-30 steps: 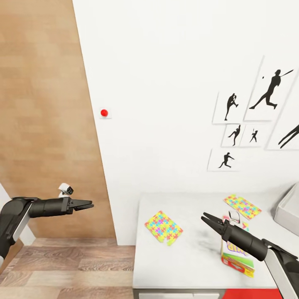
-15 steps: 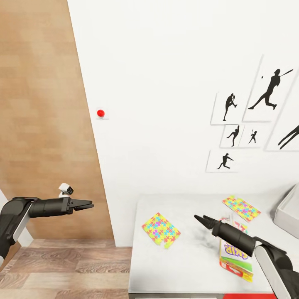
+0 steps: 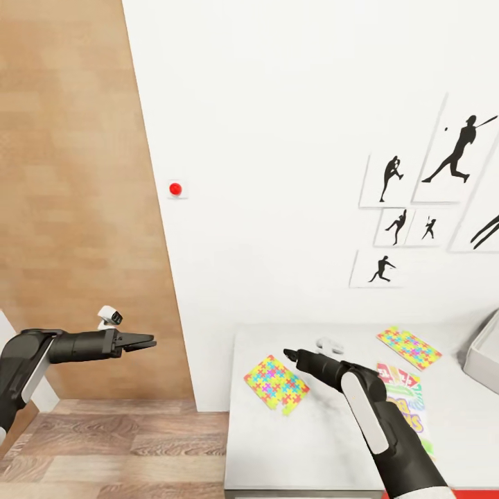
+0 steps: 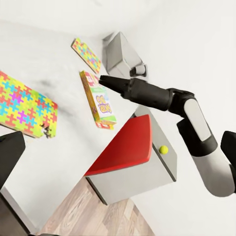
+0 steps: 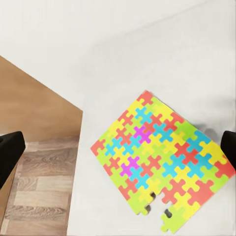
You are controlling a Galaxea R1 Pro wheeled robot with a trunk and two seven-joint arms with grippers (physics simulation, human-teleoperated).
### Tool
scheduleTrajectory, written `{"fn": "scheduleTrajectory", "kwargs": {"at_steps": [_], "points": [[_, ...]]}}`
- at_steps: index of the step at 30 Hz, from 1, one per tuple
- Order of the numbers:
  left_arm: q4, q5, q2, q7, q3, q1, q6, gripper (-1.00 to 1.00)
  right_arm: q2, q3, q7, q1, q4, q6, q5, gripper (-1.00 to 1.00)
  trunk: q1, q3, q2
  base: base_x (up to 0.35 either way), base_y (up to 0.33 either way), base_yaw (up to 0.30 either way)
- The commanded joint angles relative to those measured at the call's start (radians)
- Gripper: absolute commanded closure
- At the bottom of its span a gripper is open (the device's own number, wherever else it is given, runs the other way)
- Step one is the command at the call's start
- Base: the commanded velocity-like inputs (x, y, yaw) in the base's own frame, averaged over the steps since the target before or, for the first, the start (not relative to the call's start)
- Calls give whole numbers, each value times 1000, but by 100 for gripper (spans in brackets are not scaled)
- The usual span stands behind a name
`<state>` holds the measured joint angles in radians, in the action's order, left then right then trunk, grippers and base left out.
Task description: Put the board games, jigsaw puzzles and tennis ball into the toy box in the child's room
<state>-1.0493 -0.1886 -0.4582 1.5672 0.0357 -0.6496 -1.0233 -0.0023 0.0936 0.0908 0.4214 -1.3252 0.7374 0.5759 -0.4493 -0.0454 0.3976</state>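
Since a second ago, I am swinging my right tool [image 3: 291, 356] away from the thick red-yellow-green board game box with big lettering [image 3: 404, 409] and out toward the near thin flat jigsaw square of yellow, green, pink and blue pieces [image 3: 276, 383], which is lying at the worktop's [image 3: 312, 430] left end. That box is still lying flat, cover up. I am hovering the right tool just above and behind the near jigsaw; its two dark fingertips [image 5: 10, 152] are sitting at opposite edges of the right wrist view, so I am judging the jaws spread wide, holding nothing, ready to straddle the sheet.

My left tool [image 3: 142, 342] is hanging off the worktop over the wood-plank floor [image 3: 118, 443], as it was, its jaws spread wide and empty.

A second multicoloured jigsaw square [image 3: 409, 347] is lying farther back, near the shallow light grey toy box [image 3: 485, 357] at the right edge. A small yellow-green tennis ball [image 4: 163, 149] is resting on the lower end unit beside a red panel [image 4: 125, 147]. I am judging that none of these toys is in the toy box yet.
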Motion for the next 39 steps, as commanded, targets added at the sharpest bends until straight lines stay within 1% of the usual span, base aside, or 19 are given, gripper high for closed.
{"fn": "scheduleTrajectory", "kwargs": {"at_steps": [1,5,14,17,20,22,23,25,26,27,30,33,39], "points": [[0,0,0,4,0,-1,-11,-100,2,4,20,4,3,2,9,-100,-1,-2,2,0,23,0],[1,0,1,4,0,-1,-11,-100,8,14,52,11,18,-3,7,-100,-1,-2,2,0,8,0],[3,0,1,4,0,-1,-12,-100,8,14,58,13,19,-4,6,-100,-1,-2,2,7,1,0],[20,0,-1,-4,2,-1,-10,-100,8,15,59,13,15,-3,5,-100,-1,-2,2,110,0,0],[73,0,0,-76,16,-3,-3,-100,9,15,62,13,11,-5,4,-100,-1,-2,2,202,0,0],[102,0,3,-176,27,-6,0,-100,9,15,63,13,10,-5,4,-100,-1,-2,2,233,0,0],[106,0,3,-205,29,-7,0,-100,9,15,63,13,10,-5,4,-100,-1,-3,2,232,0,0],[115,-2,6,-315,35,-8,1,-100,10,14,64,13,9,-3,4,-100,-1,-4,2,208,0,0],[116,-3,7,-339,36,-8,1,-100,10,14,64,13,10,-3,5,-100,-1,-5,2,189,0,0],[118,-4,11,-379,37,-9,2,-100,10,14,64,13,9,-2,5,-100,-1,-7,2,173,0,0],[119,-6,20,-431,37,-10,3,-100,9,14,64,13,10,0,5,-100,-1,-11,2,145,0,0],[120,-6,25,-457,38,-10,3,-100,8,15,63,15,15,2,6,-100,-1,-16,2,51,0,-22],[120,-6,25,-459,38,-10,3,-100,8,15,61,17,19,3,6,-100,-1,-24,2,6,0,-74]]}}
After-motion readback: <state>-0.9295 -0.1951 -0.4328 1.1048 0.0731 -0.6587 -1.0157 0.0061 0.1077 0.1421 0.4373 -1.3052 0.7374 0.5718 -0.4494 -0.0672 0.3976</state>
